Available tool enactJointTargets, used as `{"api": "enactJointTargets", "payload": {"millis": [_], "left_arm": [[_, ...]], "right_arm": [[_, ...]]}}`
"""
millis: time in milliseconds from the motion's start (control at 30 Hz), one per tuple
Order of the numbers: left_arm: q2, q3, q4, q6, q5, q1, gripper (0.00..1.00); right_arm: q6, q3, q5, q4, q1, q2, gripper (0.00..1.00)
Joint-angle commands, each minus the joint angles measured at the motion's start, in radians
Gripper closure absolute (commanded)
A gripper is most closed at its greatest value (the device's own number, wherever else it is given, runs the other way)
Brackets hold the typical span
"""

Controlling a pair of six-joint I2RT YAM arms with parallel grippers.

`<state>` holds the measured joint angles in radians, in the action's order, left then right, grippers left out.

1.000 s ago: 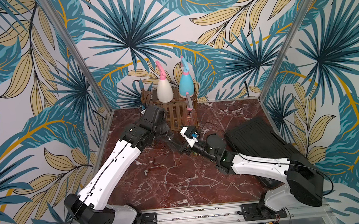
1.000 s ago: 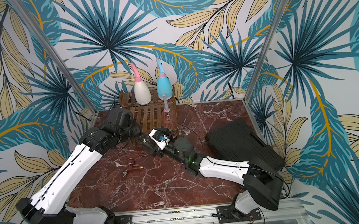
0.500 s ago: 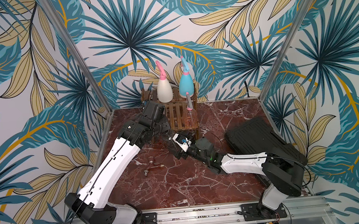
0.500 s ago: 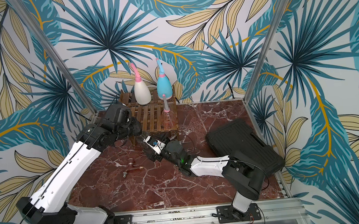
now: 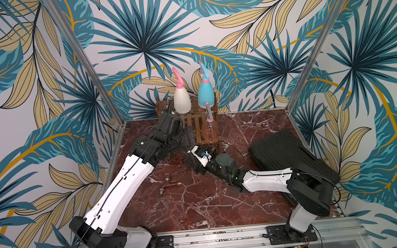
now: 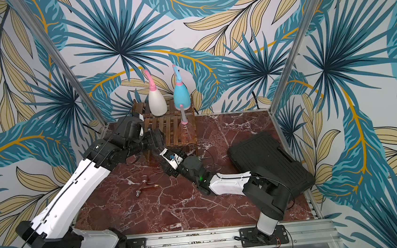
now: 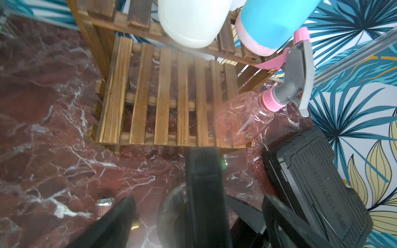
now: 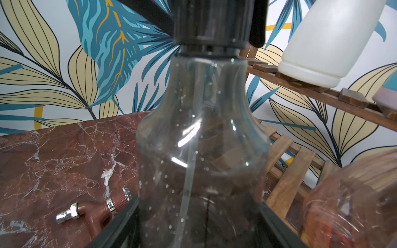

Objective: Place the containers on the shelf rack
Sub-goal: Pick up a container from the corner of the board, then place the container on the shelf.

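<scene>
We mark the left gripper [image 7: 198, 198] as open. Its two black fingers [image 7: 116, 219] stand wide apart, with the black spray head of the clear bottle [image 8: 202, 128] between them. There is a gap on each side and no contact that we can see.

The right gripper [image 8: 198, 199] grips that same clear bottle low on its body. In the right wrist view both fingers [image 8: 120, 223] sit flush against the bottle's sides. So the bottle is upright between both pairs of jaws, the left pair at its head and the right pair at its belly. We cannot tell whether its base touches the marble table [image 5: 199, 203].

Straight ahead of the left jaws is the shelf rack [image 7: 163, 96], near the clear bottle but apart from it, so the bottle is not on the rack. On the lower tier, ahead of the left jaws and off to one side, the clear pinkish bottle [image 7: 242, 120] stands upright. Further beyond the jaws, on the upper tier, the cream-white bottle [image 5: 182, 101] and the light blue bottle [image 5: 206, 95] stand side by side.

A brass-tipped fitting [image 8: 92, 210] lies on the table near the right jaws, just outside one finger and apart from the bottle. The black ribbed case [image 5: 288, 156] lies flat, well apart from both pairs of jaws, behind the right gripper.
</scene>
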<state>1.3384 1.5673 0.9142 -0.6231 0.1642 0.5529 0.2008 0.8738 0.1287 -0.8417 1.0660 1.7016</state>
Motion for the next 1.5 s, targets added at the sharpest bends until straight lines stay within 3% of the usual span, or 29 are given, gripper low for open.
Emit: {"api": "enactJointTargets", "payload": {"millis": [0,133,233,533,833,1067,1467], "left_arm": [[-0.084,-0.052,-0.096,0.097,0.014,0.002,0.0],[-0.191,-0.147,-0.231,0.218,-0.021,0.003,0.0],[-0.289,-0.203,-0.3,0.288,0.016,0.003,0.0],[-0.433,-0.189,-0.229,0.489,0.069,-0.042,0.0],[-0.6,-0.546,-0.442,0.636,0.119,-0.092,0.0],[-0.639,-0.727,-0.616,0.708,0.118,-0.099,0.0],[-0.648,-0.788,-0.626,0.696,0.104,-0.113,0.0]], "right_arm": [[-0.034,0.022,0.032,-0.048,0.002,0.023,0.32],[-0.047,0.061,0.051,-0.059,0.0,0.053,0.32],[-0.063,0.105,0.044,-0.066,-0.011,0.079,0.33],[-0.081,0.211,-0.008,-0.08,-0.048,0.149,0.33],[-0.09,0.363,-0.043,-0.04,-0.089,0.261,0.33],[-0.085,0.474,-0.069,-0.001,-0.11,0.354,0.33],[-0.111,0.572,-0.106,0.076,-0.137,0.447,0.33]]}}
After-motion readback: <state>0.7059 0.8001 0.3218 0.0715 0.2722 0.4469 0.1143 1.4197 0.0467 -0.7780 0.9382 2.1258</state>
